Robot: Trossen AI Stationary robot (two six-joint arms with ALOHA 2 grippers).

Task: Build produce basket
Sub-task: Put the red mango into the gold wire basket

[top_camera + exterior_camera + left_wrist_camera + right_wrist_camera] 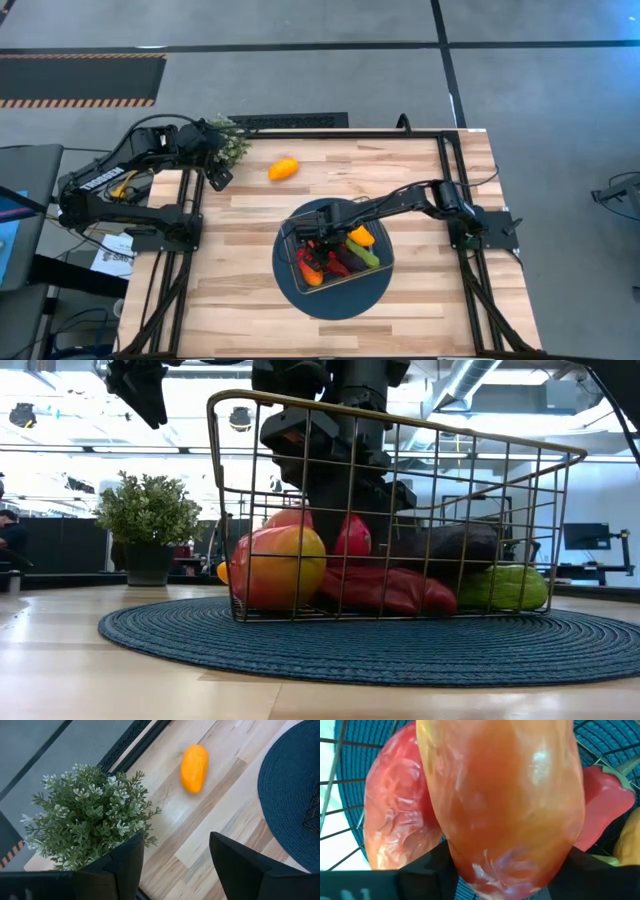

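Right gripper (pixel 322 233), closed on an orange-red pepper (pixel 505 805) inside the basket (pixel 400 435) on the mat (pixel 300 275): pepper may be wedged against mesh if released carelessly; orange pepper (pixel 284 168) left outside.

Grey floor (pixel 300 70) w/ dark seams, hazard-striped strip (pixel 80 100); bright ceiling lights (pixel 60 405), monitor (pixel 585 536) behind.

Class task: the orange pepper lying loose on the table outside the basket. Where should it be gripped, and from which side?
Grip the orange pepper across its narrow middle, coming straight down from above: it lies flat on the bare table, oblong, with clear space along both long sides for the jaws.
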